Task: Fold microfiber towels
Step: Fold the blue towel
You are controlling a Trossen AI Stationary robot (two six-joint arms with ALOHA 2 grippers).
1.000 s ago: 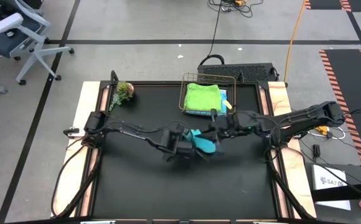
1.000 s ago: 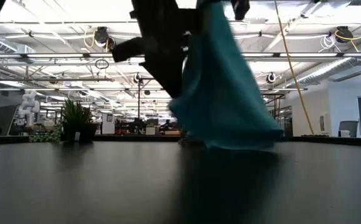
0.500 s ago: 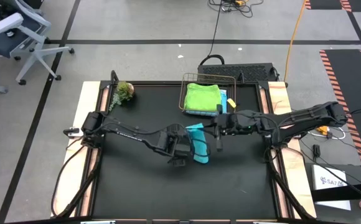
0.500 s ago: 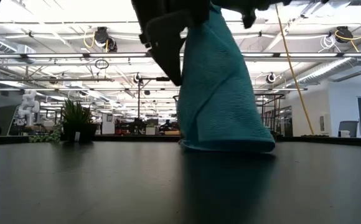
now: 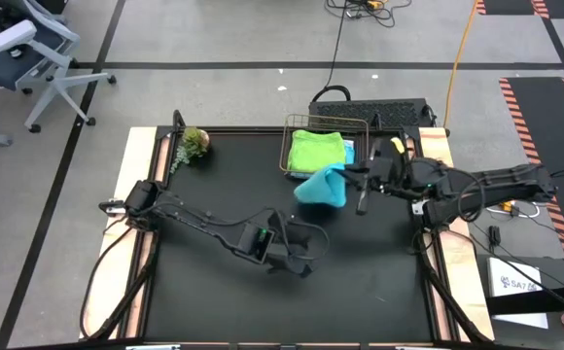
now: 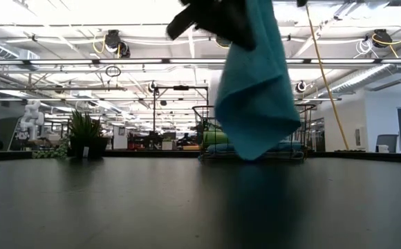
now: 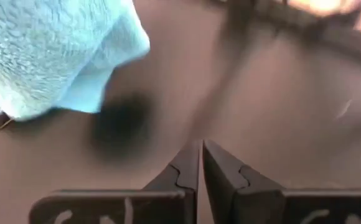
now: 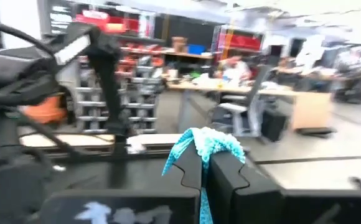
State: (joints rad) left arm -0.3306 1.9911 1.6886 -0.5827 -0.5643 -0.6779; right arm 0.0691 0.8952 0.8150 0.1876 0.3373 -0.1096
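Observation:
The teal towel hangs bunched in the air just in front of the wire basket, with my right gripper shut on it. In the low view the towel droops to a point, clear of the black table. My left gripper is shut with nothing between its fingers. It hovers over bare table nearer the front edge, apart from the towel. A folded lime green towel lies in the basket on top of a blue one. My right gripper pinches a bunched bit of the teal towel between its two fingers; a tuft sticks out past the fingertips. The fingers come roughly level from the table's right side. The towel hangs slack below them, lifted clear of the table.
A small potted plant stands at the table's far left corner. The basket sits at the far edge, right of the middle. Bare black mat spreads over the left and near parts of the table.
My right gripper has risen and drawn back toward the table's right and far edges, carrying the teal towel. The towel's lower edge lay on the table before and now hangs clear by the basket. My left gripper has rolled and moved away from the towel toward the near edge.

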